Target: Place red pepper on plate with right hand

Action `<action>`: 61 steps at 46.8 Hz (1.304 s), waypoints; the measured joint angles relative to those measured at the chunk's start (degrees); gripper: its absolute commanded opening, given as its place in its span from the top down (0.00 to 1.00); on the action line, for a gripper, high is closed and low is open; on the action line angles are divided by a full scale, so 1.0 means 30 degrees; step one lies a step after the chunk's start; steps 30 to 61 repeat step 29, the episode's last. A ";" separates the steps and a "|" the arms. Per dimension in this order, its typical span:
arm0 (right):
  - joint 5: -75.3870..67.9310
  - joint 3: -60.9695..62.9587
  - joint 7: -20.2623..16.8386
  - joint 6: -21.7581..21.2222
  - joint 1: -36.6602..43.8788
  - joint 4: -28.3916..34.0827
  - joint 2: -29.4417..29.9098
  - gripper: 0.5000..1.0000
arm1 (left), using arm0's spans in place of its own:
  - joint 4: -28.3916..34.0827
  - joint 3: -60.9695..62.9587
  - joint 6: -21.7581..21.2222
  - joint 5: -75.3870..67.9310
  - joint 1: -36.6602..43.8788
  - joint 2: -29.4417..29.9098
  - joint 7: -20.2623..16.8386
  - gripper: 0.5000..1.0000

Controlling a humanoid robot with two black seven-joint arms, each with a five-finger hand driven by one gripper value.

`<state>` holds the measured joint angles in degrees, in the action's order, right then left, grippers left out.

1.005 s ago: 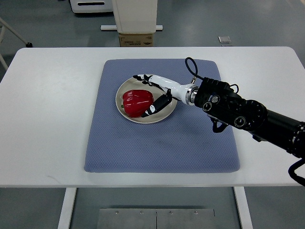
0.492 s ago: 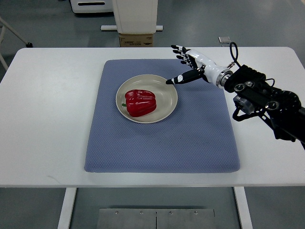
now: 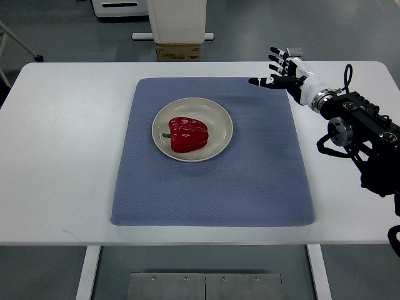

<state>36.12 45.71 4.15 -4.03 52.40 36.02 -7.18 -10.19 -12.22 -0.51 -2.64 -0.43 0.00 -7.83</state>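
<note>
On plate [image 3: 220, 122]: red pepper [image 3: 187, 134] | right hand [image 3: 286, 72] spread, mat's far-right corner

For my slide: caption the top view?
Red pepper resting on plate, right robot hand open above the mat's far corner.

A lab or workshop: white table [image 3: 62, 156] on a grey concrete floor [image 3: 62, 31], white equipment base [image 3: 178, 22] behind.

The pepper [image 3: 186, 134] lies on the plate [image 3: 219, 119], off centre on the mat [image 3: 250, 181].
</note>
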 measured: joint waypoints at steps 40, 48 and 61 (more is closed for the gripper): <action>-0.1206 0.5121 0.0152 0.0026 -0.1287 -0.2120 0.1878 0.00 | 0.0004 0.0000 -0.0008 0.0000 -0.0005 0.0000 0.0003 0.00; -0.1206 0.5121 0.0152 0.0026 -0.1287 -0.2120 0.1878 0.00 | 0.0004 0.0000 -0.0008 0.0000 -0.0005 0.0000 0.0003 0.00; -0.1206 0.5121 0.0152 0.0026 -0.1287 -0.2120 0.1878 0.00 | 0.0004 0.0000 -0.0008 0.0000 -0.0005 0.0000 0.0003 0.00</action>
